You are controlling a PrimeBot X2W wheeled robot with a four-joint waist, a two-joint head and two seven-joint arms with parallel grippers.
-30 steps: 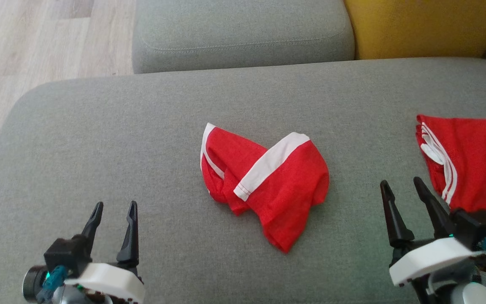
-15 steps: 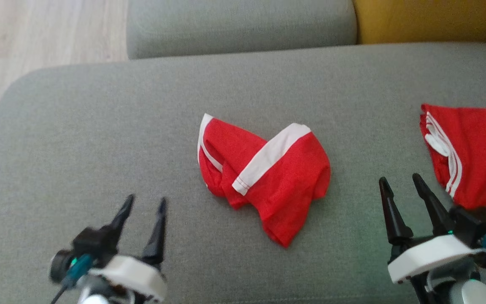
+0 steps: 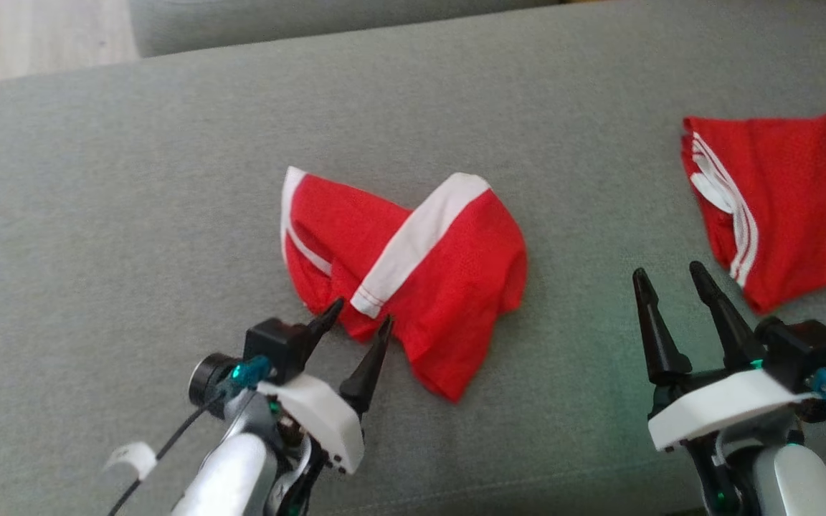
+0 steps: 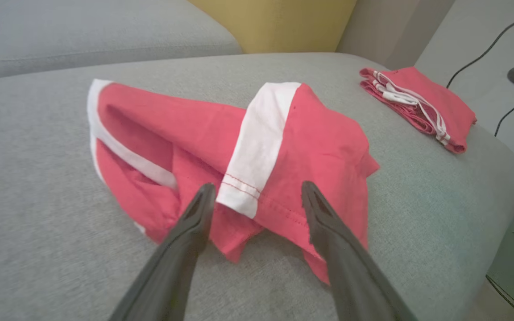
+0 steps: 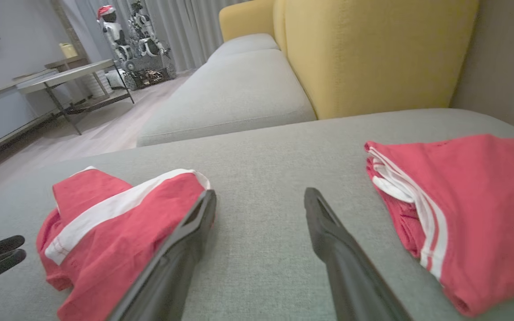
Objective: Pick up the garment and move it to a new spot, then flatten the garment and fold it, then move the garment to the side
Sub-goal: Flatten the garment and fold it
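One crumpled garment (image 3: 442, 272), one folded garment (image 3: 793, 186), two spread pincers (image 3: 362, 312) (image 3: 668, 269)

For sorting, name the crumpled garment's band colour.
White band on red crumpled garment; left wrist view.

Soft, even light falls across the sofa (image 3: 97, 179), leaving only a faint shadow under the garment (image 3: 456, 287). The head view is slightly blurred. Both wrist views bend at their edges and wash red toward pink.

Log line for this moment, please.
phase: pre-grasp | left claw: open, at near edge of crumpled garment | right claw: open, above bare cushion | folded garment: far right
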